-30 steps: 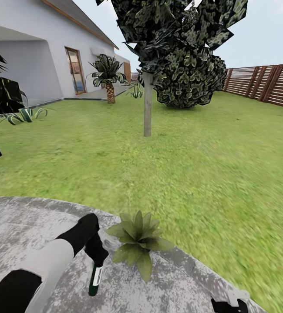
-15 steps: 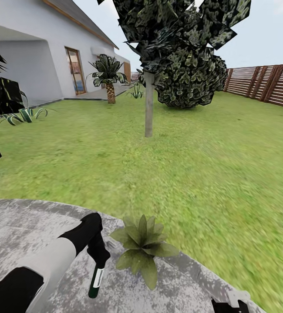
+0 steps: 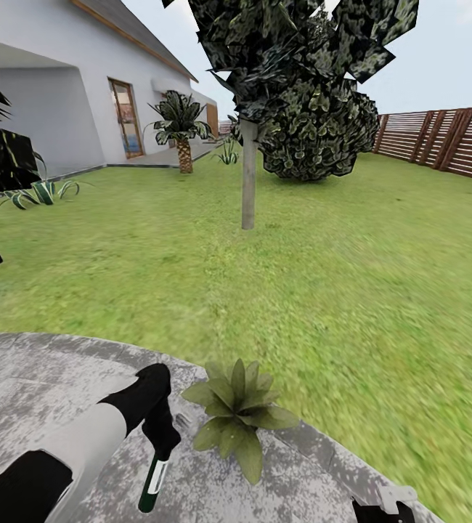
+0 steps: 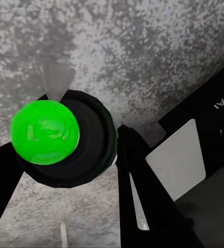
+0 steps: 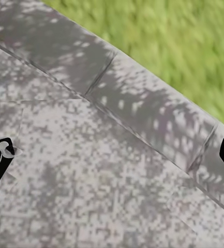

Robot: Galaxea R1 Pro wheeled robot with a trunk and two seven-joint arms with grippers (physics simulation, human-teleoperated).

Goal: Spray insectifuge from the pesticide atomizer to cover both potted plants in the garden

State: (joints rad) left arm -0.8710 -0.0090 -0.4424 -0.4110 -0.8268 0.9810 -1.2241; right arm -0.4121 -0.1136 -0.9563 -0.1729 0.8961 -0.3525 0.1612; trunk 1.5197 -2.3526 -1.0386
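My left gripper [image 3: 160, 438] is shut on the pesticide atomizer [image 3: 152, 479], a slim dark green bottle with a white label band that hangs tilted over the grey patio [image 3: 33, 378]. In the left wrist view the atomizer [image 4: 45, 132] shows end-on as a bright green disc in a dark ring, with a black finger [image 4: 137, 181] against its side. One potted plant [image 3: 237, 414], a low rosette of pointed green leaves, stands at the patio's rim just right of the bottle. My right gripper [image 5: 112, 160] is open over bare paving, its body [image 3: 381, 508] low at the right.
Lawn [image 3: 323, 290] spreads beyond the patio's curved edge. A thin tree trunk [image 3: 248, 174] stands mid-lawn with a dark bush [image 3: 316, 138] behind. A white house [image 3: 62, 94], a palm [image 3: 181, 127], a striped agave [image 3: 43, 192] and a slatted wooden fence [image 3: 446, 142] ring the garden.
The atomizer has dropped a little and tilted, its lower end swinging left, away from the potted plant. The view shifted slightly to the left early on.
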